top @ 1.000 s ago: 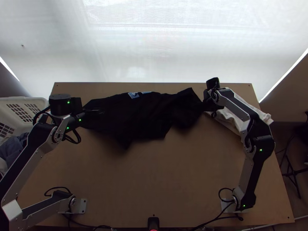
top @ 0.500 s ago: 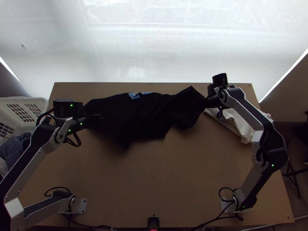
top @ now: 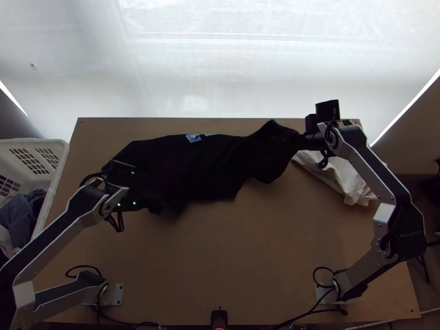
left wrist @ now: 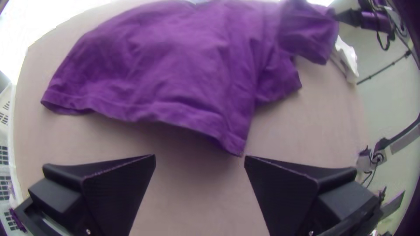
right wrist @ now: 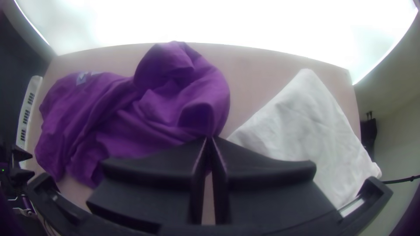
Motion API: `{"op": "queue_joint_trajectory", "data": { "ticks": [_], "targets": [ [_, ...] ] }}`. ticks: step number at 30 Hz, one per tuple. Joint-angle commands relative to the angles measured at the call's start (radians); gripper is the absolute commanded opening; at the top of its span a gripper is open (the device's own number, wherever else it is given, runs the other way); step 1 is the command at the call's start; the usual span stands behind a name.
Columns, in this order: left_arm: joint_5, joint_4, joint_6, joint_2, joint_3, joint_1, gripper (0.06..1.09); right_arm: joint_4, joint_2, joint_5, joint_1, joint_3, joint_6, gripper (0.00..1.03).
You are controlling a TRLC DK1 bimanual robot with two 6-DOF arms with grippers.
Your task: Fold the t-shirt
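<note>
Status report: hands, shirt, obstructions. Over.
Left hand open, empty. Right hand shut on purple cloth t-shirt, rumpled across table. White fabric piece beside it.

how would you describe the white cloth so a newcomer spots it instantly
Start at the wooden table and look along its right side, toward the far edge. Partly beneath the right arm lies a wrinkled cloth. Unlike the much darker t-shirt beside it, which bears a light blue patch, it is white.

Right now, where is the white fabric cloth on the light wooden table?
In the top view, the white cloth lies on the right side of the table, in its far half, just right of the dark short-sleeved t-shirt.
</note>
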Motion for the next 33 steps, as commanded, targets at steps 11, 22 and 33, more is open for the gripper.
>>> {"op": "queue_joint_trajectory", "data": {
  "ticks": [11, 22, 33],
  "targets": [
    [-0.009, 0.180, -0.081, 0.149, -0.036, -0.211, 1.04, -0.004, -0.073, 0.001, -0.013, -0.063, -0.011, 0.03],
    [-0.066, 0.255, -0.090, 0.241, -0.045, -0.200, 1.03, -0.004, -0.100, 0.001, -0.022, -0.075, -0.017, 0.03],
    [-0.131, 0.287, -0.164, 0.060, -0.007, -0.099, 0.09, -0.020, -0.179, 0.001, -0.038, -0.072, -0.027, 0.03]
  ]
}}
